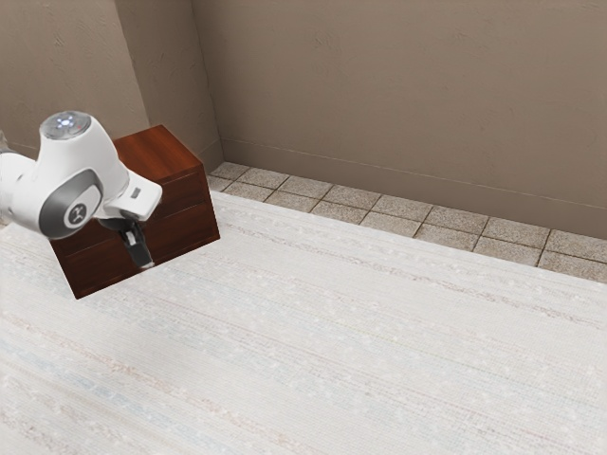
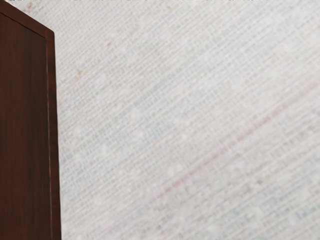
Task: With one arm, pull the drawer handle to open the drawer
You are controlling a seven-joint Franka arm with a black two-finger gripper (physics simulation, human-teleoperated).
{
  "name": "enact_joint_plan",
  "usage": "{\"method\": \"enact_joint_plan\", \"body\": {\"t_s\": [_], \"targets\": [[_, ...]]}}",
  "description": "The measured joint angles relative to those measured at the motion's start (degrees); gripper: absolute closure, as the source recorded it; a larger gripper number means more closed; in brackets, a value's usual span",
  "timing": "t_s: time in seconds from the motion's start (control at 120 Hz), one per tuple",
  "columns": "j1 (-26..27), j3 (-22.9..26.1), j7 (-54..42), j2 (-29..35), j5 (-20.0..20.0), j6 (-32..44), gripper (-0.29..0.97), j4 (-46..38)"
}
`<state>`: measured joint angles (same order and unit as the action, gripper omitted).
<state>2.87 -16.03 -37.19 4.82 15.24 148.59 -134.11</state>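
A small dark red-brown wooden cabinet point(image 1: 171, 204) stands on the pale carpet near the room's corner, at the exterior view's left. A horizontal seam splits its front face into two drawer fronts point(image 1: 185, 227), and both look flush with the body. The handle is hidden behind my hand. My black gripper point(image 1: 138, 250) hangs down from the white wrist point(image 1: 81, 190), right in front of the lower part of the cabinet's front. In the wrist view a flat side of the cabinet point(image 2: 25, 135) runs along one edge, with carpet point(image 2: 190, 130) beside it.
Pale woven carpet point(image 1: 341, 341) covers the floor toward the exterior view's right and front. A strip of beige tiles point(image 1: 417, 213) runs along the brown back wall point(image 1: 408, 85). The cabinet sits close to a wall corner point(image 1: 199, 104).
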Motion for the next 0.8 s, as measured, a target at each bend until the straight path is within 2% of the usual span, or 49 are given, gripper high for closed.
{"method": "enact_joint_plan", "body": {"t_s": [0.267,0.417,0.558,0.8], "targets": [[0.8,-2.2,-0.4,-6.8,0.2,3.5,0.00,5.9],[0.5,-4.4,-0.8,-8.5,0.1,3.9,0.00,7.7],[-1.3,-4.7,-1.3,-11.1,0.0,4.0,0.00,10.4],[-1.3,-4.6,-2.0,-16.2,-0.3,4.2,0.00,14.3]]}}
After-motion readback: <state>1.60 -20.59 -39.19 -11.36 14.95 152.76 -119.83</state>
